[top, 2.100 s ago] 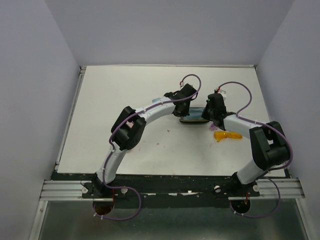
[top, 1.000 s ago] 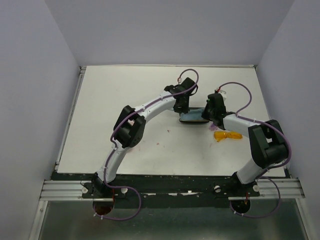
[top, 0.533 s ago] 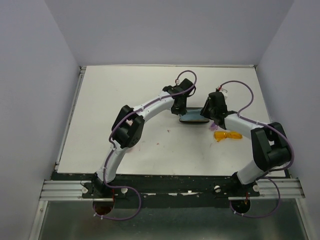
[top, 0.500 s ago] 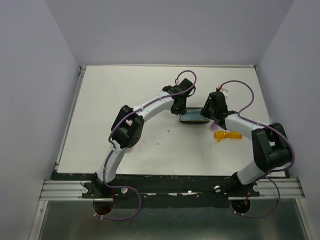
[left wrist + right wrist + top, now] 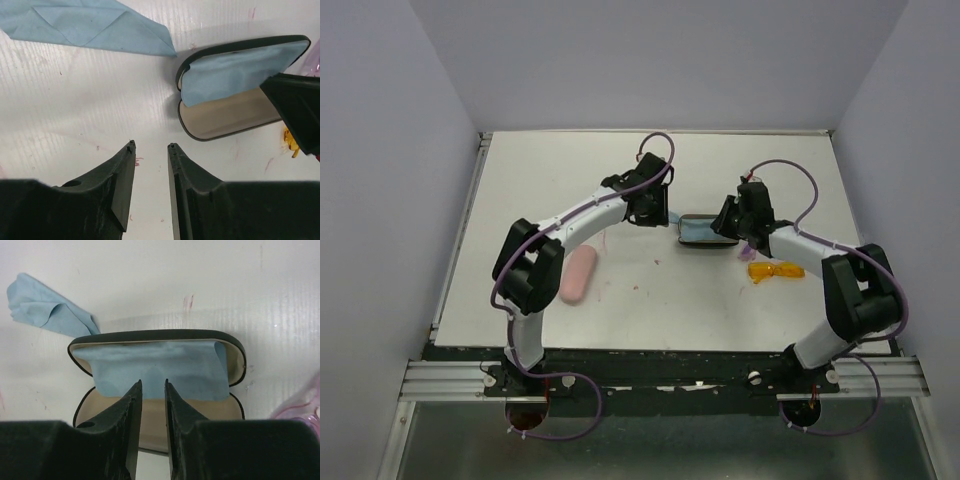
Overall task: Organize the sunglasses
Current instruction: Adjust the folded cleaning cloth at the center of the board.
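The orange sunglasses (image 5: 775, 270) lie on the table right of the open black case (image 5: 708, 233). A light blue cloth (image 5: 160, 367) lies inside the case's lid. The pale pink-purple sunglasses (image 5: 302, 407) show only as an edge at the right of the right wrist view. My right gripper (image 5: 728, 216) (image 5: 152, 382) hovers over the open case, jaws slightly apart and empty. My left gripper (image 5: 652, 212) (image 5: 150, 145) is open and empty over bare table left of the case (image 5: 235, 115).
A second light blue cloth (image 5: 90, 25) lies crumpled just left of the case and shows in the right wrist view (image 5: 45, 310). A closed pink case (image 5: 578, 274) lies at the left middle of the table, by the left arm's elbow.
My left arm has swung left, away from the black case, uncovering the pink case and the loose cloth. My right gripper has edged left over the open case.
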Robot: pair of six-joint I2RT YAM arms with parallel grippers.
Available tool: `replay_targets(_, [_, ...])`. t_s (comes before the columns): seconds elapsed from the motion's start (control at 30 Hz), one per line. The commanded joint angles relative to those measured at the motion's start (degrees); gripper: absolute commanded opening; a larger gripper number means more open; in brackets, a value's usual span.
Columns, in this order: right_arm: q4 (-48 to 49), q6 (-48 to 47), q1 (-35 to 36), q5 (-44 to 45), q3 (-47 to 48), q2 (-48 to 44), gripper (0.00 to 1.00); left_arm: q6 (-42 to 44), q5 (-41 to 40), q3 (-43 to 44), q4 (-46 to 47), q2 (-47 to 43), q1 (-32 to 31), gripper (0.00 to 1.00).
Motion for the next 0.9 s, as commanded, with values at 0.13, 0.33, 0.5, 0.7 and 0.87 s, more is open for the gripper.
replay_targets(0.13, [6.78, 0.43, 0.3, -8.72, 4.04, 8.19, 0.31, -0.21, 4.3, -7.47, 5.45, -5.06, 1.46, 0.42])
replay_targets(0.33, [10.04, 2.1, 0.3, -8.11, 5.8, 11.8, 0.29, -0.3, 4.12, -8.97, 5.72, -5.06, 1.81, 0.42])
replay_targets(0.5, [11.88, 3.85, 0.3, -4.96, 5.89, 12.42, 0.29, -0.3, 4.21, -9.32, 5.72, -5.06, 2.25, 0.42])
replay_targets(0.7, [16.28, 6.75, 0.3, -5.03, 3.61, 11.98, 0.29, -0.21, 4.65, -9.32, 5.81, -4.89, 2.16, 0.42])
replay_targets(0.87, [14.97, 6.41, 0.39, -6.09, 2.38, 9.52, 0.29, -0.3, 4.65, -9.59, 5.72, -5.24, 2.16, 0.42])
